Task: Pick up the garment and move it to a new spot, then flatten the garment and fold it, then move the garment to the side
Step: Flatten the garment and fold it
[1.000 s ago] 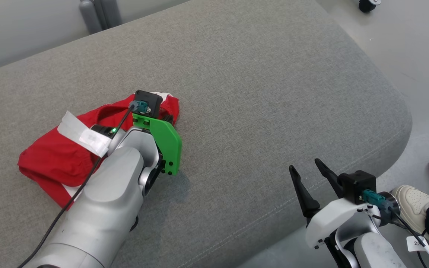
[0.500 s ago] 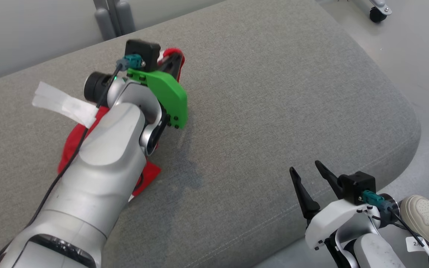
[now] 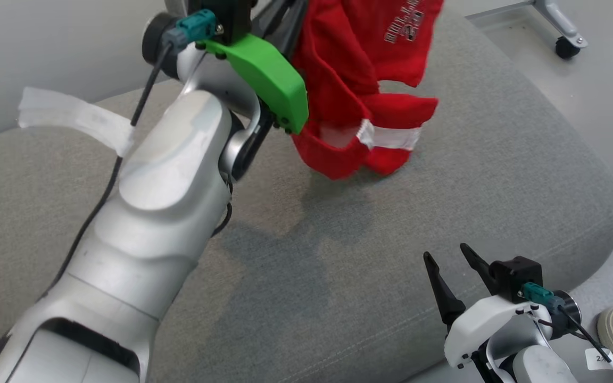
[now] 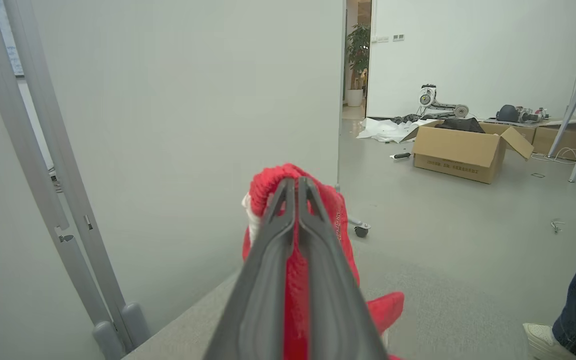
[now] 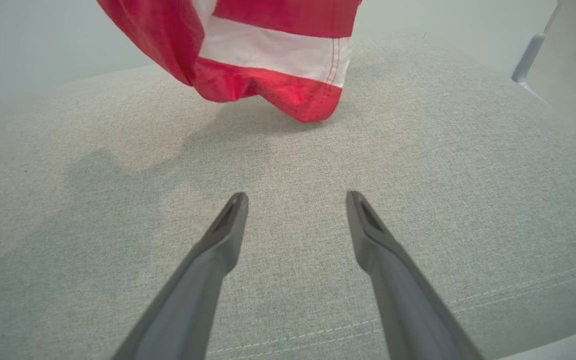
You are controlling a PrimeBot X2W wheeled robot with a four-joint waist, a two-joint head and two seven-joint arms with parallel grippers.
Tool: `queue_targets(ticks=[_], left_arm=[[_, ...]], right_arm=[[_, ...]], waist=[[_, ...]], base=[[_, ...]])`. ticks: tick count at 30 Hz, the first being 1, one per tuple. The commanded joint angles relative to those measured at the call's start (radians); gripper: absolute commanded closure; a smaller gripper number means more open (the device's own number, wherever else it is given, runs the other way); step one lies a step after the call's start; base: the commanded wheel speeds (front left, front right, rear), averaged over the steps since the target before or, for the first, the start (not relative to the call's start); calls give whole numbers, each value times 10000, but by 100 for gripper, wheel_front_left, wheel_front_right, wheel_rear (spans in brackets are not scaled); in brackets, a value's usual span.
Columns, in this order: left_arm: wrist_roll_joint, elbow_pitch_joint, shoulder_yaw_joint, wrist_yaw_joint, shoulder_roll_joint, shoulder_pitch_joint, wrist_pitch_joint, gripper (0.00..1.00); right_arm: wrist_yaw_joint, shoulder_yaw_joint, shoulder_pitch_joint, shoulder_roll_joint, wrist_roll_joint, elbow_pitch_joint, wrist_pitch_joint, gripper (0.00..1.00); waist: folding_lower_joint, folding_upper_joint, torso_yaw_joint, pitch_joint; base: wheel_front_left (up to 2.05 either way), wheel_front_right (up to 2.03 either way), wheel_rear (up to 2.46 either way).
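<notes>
Left gripper point(image 4: 295, 182), pinching the red garment point(image 3: 359, 64), is hoisting it off the grey cushion point(image 3: 471, 175) where it lay; right gripper point(image 3: 446, 251) is idling, jaws spread. Relocation is beginning.

My left arm point(image 3: 168, 175) is raised and stretched forward, left hand point(image 4: 295, 184) pinched tight on the garment point(image 3: 359, 69). My right hand point(image 3: 445, 251) sits low, fingers spread wide, empty.

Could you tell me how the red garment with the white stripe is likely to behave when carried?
Probably floppy: the red fabric garment hangs in loose folds from the left gripper. Likely light, since one pinched bunch carries it. Its hem may drag on the grey cushion.
</notes>
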Motion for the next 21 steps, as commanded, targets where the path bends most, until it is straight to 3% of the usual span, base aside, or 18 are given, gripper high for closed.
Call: queue_targets(ticks=[1, 6, 11, 21], left_arm=[[-27, -42, -55, 59, 108, 491, 108, 100], [-458, -475, -343, 93, 836, 2426, 878, 100], [-582, -475, -221, 577, 1644, 3628, 1103, 100], [-539, 231, 149, 1205, 2406, 3534, 1091, 100]], right_arm=[[-1, -25, 75, -9, -16, -76, 14, 0], [-1, -110, 190, -9, -106, -290, 168, 0], [-1, -62, 227, -10, -165, -416, 265, 0], [-1, 61, 46, -13, -237, -623, 435, 0]], waist=[[0, 0, 388, -80], [0, 0, 1173, -122], [0, 0, 1756, -103], [0, 0, 2095, 93]], base=[[0, 0, 0], [0, 0, 0], [0, 0, 0], [0, 0, 0]])
